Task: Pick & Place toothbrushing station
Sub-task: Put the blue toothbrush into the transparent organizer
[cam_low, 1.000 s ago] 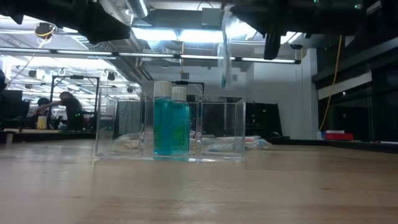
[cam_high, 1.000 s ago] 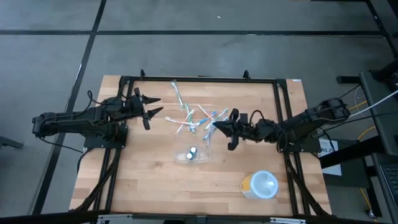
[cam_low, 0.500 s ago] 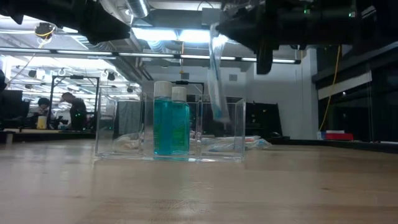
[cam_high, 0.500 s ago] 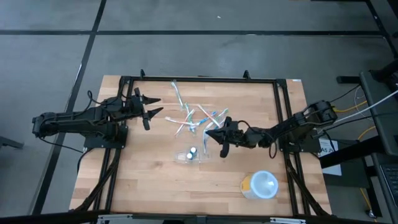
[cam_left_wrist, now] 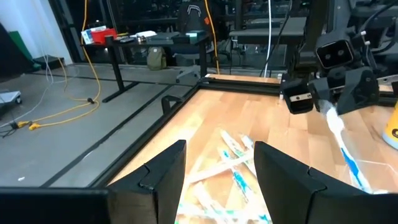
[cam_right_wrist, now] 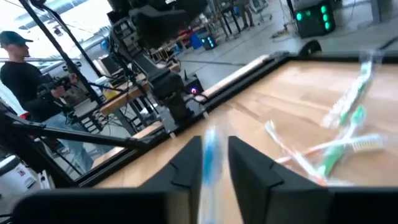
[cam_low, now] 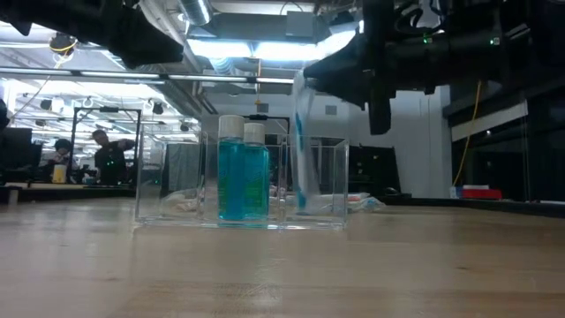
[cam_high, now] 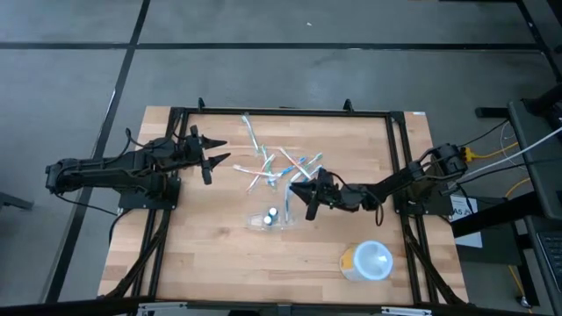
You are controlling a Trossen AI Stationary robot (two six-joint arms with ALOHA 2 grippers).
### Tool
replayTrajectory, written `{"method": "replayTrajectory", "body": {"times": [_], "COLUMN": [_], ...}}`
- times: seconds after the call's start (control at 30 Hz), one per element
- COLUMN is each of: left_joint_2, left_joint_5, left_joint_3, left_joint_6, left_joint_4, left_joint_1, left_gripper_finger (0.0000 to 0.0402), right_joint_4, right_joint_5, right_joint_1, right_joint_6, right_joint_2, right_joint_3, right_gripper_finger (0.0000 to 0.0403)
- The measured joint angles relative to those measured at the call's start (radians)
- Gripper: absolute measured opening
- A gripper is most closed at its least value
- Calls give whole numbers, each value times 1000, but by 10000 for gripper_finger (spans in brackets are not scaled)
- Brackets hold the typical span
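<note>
The toothbrushing station (cam_low: 168, 190) is a clear rectangular holder near the table's middle (cam_high: 283, 221). Two teal bottles (cam_low: 243, 177) stand in its middle part. A blue-and-white toothbrush (cam_low: 300, 150) stands steeply in the holder's right-hand compartment in the low view, its lower end (cam_low: 303, 205) near the floor. My right gripper (cam_right_wrist: 214, 146) is level just above the holder (cam_high: 303, 197), slightly open, with the brush's upper handle between its fingers. My left gripper (cam_high: 215, 160) hovers open and empty at the table's left (cam_left_wrist: 221, 149). My right gripper's fingers (cam_right_wrist: 186, 165) stand on either side of the toothbrush's handle (cam_right_wrist: 209, 155), coming level from the table's right and lying across it. A narrow gap shows beside the handle, so I cannot tell whether a finger touches it.
Several loose toothbrushes (cam_high: 272, 162) lie in a pile between the grippers, toward the far edge. A round white and yellow container (cam_high: 367, 261) stands at the near right. A black frame (cam_high: 281, 111) runs around the table top. People show in the room beyond.
My right gripper has come down and toward the table's left and near edge, over the holder, carrying the toothbrush. The brush, which hung clear above the holder, has sunk into the holder's right-hand compartment and tipped a little.
</note>
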Motion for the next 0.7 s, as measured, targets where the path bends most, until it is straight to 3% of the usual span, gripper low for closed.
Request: {"method": "replayTrajectory", "body": {"times": [0.27, 0.4, 0.6, 0.7], "left_joint_2": [0, 0, 0, 0], "left_joint_5": [0, 0, 0, 0], "left_joint_3": [0, 0, 0, 0], "left_joint_6": [-14, -23, -23, -23], "left_joint_4": [-14, -23, -30, -29], "left_joint_1": [0, 0, 0, 0], "left_gripper_finger": [184, 184, 184, 184], "right_joint_4": [-16, -52, -487, -755], "right_joint_5": [28, 72, 187, 128], "right_joint_1": [45, 52, 49, 35], "right_joint_6": [-21, -64, 183, 235], "right_joint_2": [-5, -58, -216, -290], "right_joint_3": [0, 0, 0, 28], "right_gripper_finger": [174, 193, 166, 141]}}
